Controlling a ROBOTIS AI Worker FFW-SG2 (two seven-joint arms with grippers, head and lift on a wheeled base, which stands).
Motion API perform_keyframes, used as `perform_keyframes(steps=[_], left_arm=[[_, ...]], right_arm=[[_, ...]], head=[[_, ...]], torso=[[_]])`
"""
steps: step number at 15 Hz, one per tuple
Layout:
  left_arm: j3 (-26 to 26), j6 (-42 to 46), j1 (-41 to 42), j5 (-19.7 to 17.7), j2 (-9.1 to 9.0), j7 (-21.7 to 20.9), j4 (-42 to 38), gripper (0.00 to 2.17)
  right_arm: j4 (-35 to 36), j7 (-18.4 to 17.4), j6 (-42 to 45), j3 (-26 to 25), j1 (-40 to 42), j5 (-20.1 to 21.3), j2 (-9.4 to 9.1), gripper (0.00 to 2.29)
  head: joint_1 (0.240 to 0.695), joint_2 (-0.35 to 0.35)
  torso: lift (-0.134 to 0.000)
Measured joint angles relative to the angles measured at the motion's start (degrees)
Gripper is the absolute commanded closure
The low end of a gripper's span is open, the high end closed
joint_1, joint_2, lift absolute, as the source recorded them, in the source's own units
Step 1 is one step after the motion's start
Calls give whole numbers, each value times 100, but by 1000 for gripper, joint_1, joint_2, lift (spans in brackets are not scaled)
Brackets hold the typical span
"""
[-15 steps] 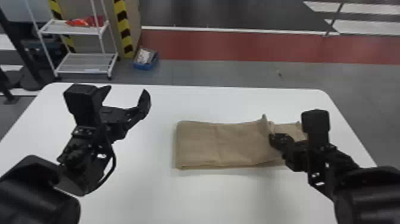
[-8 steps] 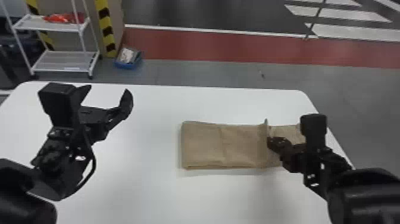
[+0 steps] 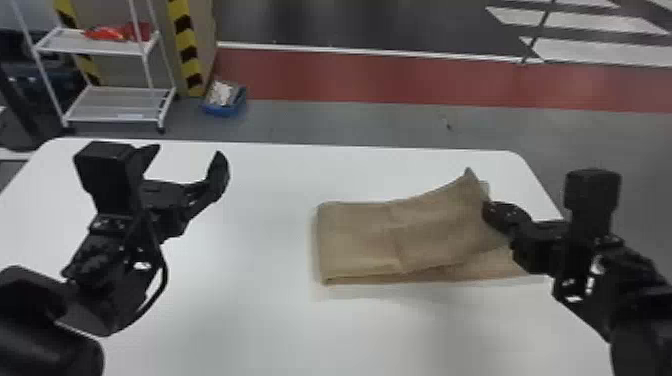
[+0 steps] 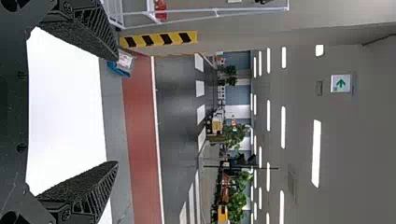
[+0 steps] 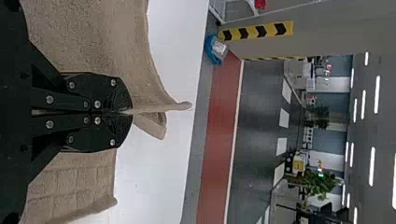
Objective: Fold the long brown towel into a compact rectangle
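Note:
My left gripper (image 3: 192, 165) hangs over the table's left side in the head view, well away from the cloth. Its fingers are spread with nothing between them, and the left wrist view has the same gripper (image 4: 114, 109) wide apart. At the towel's right part is my right gripper (image 3: 492, 210). The brown towel (image 3: 360, 240) lies partly folded right of centre, its upper layer raised at the right above a lower layer. In the right wrist view the right gripper (image 5: 126, 112) is closed on a ridge of the towel (image 5: 107, 42).
The white table (image 3: 250, 310) carries the towel. Beyond its far edge stand a white wire shelf (image 3: 117, 102) and a blue box (image 3: 225, 100) on the floor.
The towel's right part has been lifted by the right gripper, baring more of the layer beneath. The head view has shifted, and the left gripper stays spread over the table's left side.

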State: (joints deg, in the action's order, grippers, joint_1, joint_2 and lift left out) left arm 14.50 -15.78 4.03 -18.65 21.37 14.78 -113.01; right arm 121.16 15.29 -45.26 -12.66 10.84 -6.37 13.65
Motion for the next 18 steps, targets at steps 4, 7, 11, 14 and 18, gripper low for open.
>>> perform_keyframes(steps=[4, 7, 11, 14, 18], left_arm=[[2, 0, 18, -6, 1, -20, 13, 110], [-13, 0, 77, 2, -2, -27, -14, 110], [-34, 0, 118, 10, -2, -27, -20, 110], [-39, 0, 124, 11, 4, -26, -27, 110], [-19, -15, 135, 15, -1, -26, -31, 110]], right_arm=[[-842, 53, 36, 17, -240, 120, 89, 1534], [-1137, 76, 129, 158, -355, 210, 68, 1534], [-415, 71, 153, -276, -89, -37, 63, 1534], [-394, 71, 138, -676, -39, -325, 132, 1534], [-1181, 89, 181, -301, -323, -39, 172, 1534]], head=[[695, -172], [695, -166], [695, -174], [695, -212], [695, -210]], torso=[[-124], [-124], [-124], [-124], [-124]])
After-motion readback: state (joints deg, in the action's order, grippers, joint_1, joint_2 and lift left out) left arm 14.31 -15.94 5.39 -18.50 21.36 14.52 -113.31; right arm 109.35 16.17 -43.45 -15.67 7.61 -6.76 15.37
